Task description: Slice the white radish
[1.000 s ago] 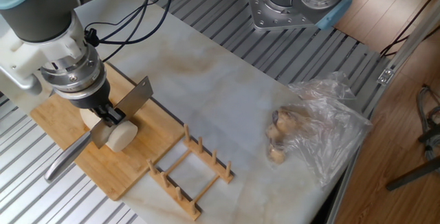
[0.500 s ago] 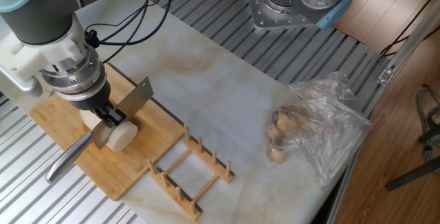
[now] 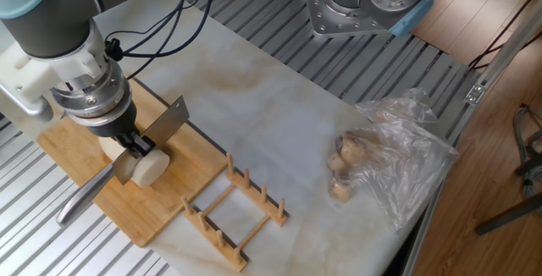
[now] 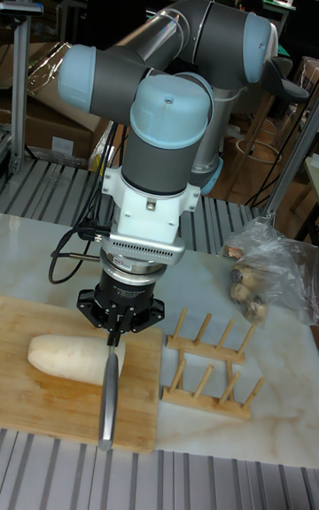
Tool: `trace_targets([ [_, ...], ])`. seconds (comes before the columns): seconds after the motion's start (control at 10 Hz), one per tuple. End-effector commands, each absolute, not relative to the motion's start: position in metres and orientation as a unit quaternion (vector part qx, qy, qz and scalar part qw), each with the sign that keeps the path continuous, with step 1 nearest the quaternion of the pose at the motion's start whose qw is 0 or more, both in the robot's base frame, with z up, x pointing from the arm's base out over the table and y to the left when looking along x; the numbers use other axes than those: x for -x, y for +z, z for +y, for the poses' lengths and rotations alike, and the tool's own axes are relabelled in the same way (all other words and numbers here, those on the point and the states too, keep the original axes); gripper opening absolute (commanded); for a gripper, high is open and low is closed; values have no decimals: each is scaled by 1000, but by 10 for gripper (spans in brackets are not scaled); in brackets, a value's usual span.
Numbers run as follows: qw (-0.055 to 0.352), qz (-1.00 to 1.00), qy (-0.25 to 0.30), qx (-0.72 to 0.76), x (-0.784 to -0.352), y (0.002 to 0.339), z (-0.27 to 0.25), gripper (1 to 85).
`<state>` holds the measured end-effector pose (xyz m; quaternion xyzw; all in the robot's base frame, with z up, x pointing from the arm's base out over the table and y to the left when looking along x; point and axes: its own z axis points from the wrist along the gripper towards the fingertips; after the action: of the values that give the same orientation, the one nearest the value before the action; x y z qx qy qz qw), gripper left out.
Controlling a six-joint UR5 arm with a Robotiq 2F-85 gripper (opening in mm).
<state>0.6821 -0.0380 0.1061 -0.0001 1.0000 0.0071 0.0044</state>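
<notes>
The white radish (image 3: 149,168) (image 4: 60,357) is a thick creamy cylinder lying on the bamboo cutting board (image 3: 174,198) (image 4: 49,413). My gripper (image 3: 135,146) (image 4: 116,334) is directly above the radish's right end and is shut on a knife. The steel blade (image 3: 166,122) stands on edge across the radish near that end. Its grey handle (image 3: 83,195) (image 4: 107,404) sticks out toward the board's front edge. In the fixed view my wrist hides most of the radish, and only the cut-side end and a small patch show.
A wooden dish rack (image 3: 236,211) (image 4: 207,377) stands just right of the board. Further right lies a clear plastic bag (image 3: 398,162) (image 4: 270,271) holding brownish lumps. My arm's base (image 3: 364,5) is bolted at the far side of the table.
My gripper and the knife have sunk very slightly toward the radish. Everything else is unchanged.
</notes>
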Motion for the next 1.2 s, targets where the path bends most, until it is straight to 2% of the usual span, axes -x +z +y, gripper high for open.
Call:
trace_targets([
  [0.0, 7, 1000, 12, -3, -684, 105, -35, 13],
  [1.1, 9, 1000, 12, -6, -687, 100, -33, 13],
])
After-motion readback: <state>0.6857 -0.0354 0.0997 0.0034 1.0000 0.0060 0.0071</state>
